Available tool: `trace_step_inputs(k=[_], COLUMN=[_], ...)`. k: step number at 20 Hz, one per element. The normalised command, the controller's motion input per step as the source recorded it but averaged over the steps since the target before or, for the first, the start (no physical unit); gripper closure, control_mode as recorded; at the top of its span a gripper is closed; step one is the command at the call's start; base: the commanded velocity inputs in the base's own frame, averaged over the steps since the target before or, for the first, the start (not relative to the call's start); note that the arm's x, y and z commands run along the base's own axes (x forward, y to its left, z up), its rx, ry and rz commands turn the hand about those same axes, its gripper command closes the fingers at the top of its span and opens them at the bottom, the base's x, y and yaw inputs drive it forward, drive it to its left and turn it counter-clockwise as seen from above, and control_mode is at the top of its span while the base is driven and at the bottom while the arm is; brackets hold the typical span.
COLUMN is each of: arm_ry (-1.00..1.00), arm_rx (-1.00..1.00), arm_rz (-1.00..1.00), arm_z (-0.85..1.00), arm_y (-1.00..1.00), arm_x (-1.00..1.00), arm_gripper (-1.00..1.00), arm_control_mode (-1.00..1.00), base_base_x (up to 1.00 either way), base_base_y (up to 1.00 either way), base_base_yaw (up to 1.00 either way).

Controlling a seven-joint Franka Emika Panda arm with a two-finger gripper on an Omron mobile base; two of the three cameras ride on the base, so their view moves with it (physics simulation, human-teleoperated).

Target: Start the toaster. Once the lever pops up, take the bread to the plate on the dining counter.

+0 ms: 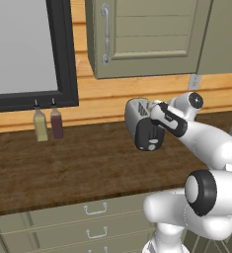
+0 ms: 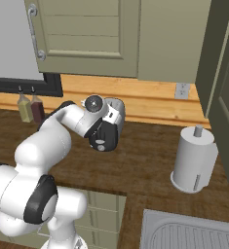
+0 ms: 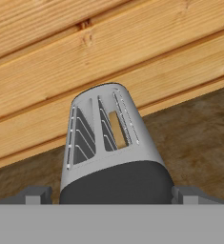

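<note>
Spread wide and grasping nothing, the hand [image 3: 111,195] is hovering just above the toaster [image 3: 111,147] on the desk [image 3: 199,138], bread [image 3: 117,128] seemingly sitting in the far slot, risking shoving the toaster instead of pressing its unseen lever.

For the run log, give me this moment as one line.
claw: open, straddling black end | toaster: on wooden counter | bread: in one slot | lever: not visible

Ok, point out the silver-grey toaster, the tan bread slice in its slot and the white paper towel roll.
Silver-grey toaster [image 3: 132,143], hand view, metal top.
Tan bread slice [image 3: 117,128], hand view, top edge in slot.
White paper towel roll [image 2: 194,158], right base view, roll's side.
</note>
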Motion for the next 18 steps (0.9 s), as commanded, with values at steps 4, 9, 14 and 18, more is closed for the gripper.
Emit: trace_step_inputs(k=[4,9,14,18], arm_ry=[0.00,0.00,0.00,0.00], arm_rx=[0.00,0.00,0.00,0.00], arm_rz=[0.00,0.00,0.00,0.00], arm_z=[0.00,0.00,0.00,0.00], arm_y=[0.00,0.00,0.00,0.00], arm_x=[0.00,0.00,0.00,0.00], arm_gripper=[-1.00,-1.00,-1.00,-1.00], arm_control_mode=[-1.00,-1.00,-1.00,-1.00], base_base_x=[0.00,0.00,0.00,0.00], base_base_y=[0.00,0.00,0.00,0.00], base_base_yaw=[0.00,0.00,0.00,0.00])
